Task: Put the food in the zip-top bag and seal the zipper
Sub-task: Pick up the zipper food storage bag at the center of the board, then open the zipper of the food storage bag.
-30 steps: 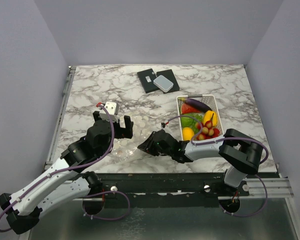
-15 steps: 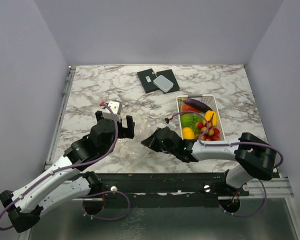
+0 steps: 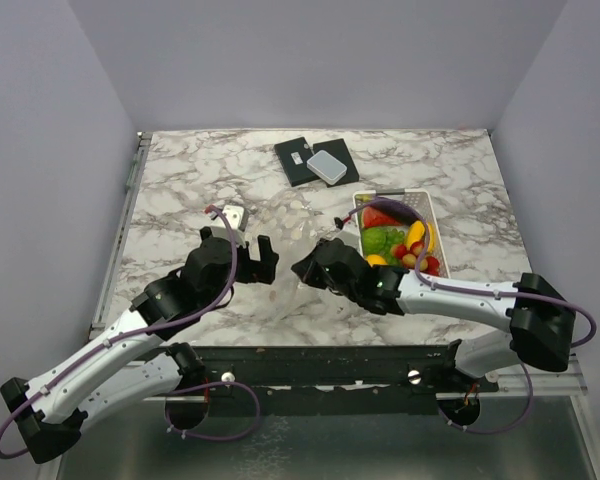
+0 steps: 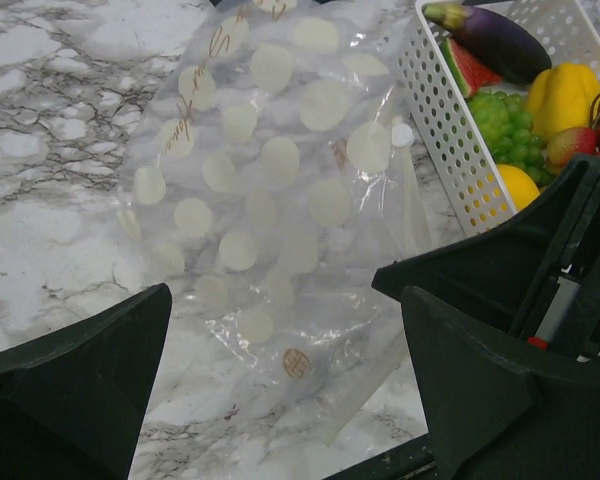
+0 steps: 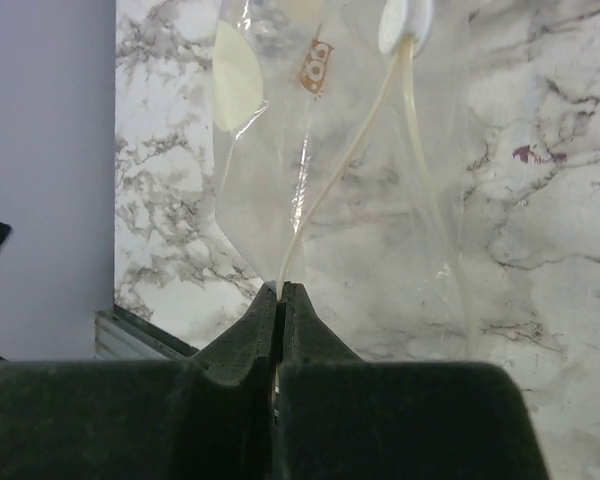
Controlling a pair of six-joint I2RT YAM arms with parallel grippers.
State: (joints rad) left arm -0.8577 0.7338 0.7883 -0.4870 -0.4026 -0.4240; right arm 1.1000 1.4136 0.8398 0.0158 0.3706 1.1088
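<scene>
From above, the bag [image 3: 283, 240] is seen between the left gripper [image 3: 250, 255] and the right gripper [image 3: 305, 268], left of the basket [image 3: 420, 194] of food [image 3: 395, 240]. At the left wrist, the jaws are shown spread wide over the bag. At the right wrist, the bag's edge is pinched tight.

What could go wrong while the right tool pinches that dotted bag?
The right tool grips only a thin edge of the floppy bag, so the plastic might slip free. The left tool is open and holds nothing, so the open mouth might fall shut and food from the basket might have no way in.
</scene>
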